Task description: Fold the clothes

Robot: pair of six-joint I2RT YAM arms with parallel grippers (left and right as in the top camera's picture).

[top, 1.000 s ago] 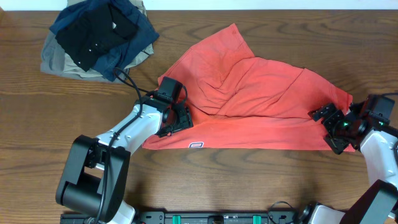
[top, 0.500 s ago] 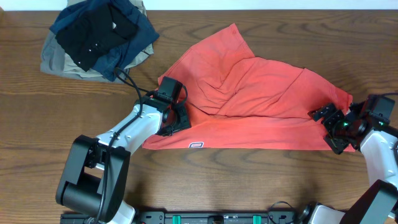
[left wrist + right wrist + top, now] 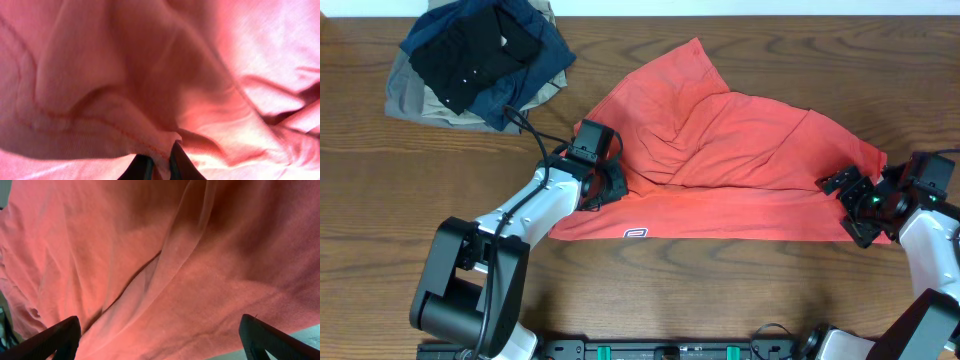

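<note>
T-shirt (image 3: 740, 160): spread rumpled on table (image 3: 720, 300), right of clothes pile (image 3: 475, 60); long axis left–right; one corner peaks level with the pile.
Left gripper (image 3: 608, 188): pinched closed on T-shirt's pile-side edge.
Right gripper (image 3: 848, 208): spread wide, empty, at the corner farthest from the pile.

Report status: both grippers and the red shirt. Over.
Left gripper shut on a fold of the coral-red cotton T-shirt. Right gripper, jaws wide open at its right edge. Pile of dark and khaki garments apart, far left.

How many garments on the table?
4: coral T-shirt spread mid-table; black shirt on navy garment on khaki garment, far-left corner. Pile may hide more.
</note>
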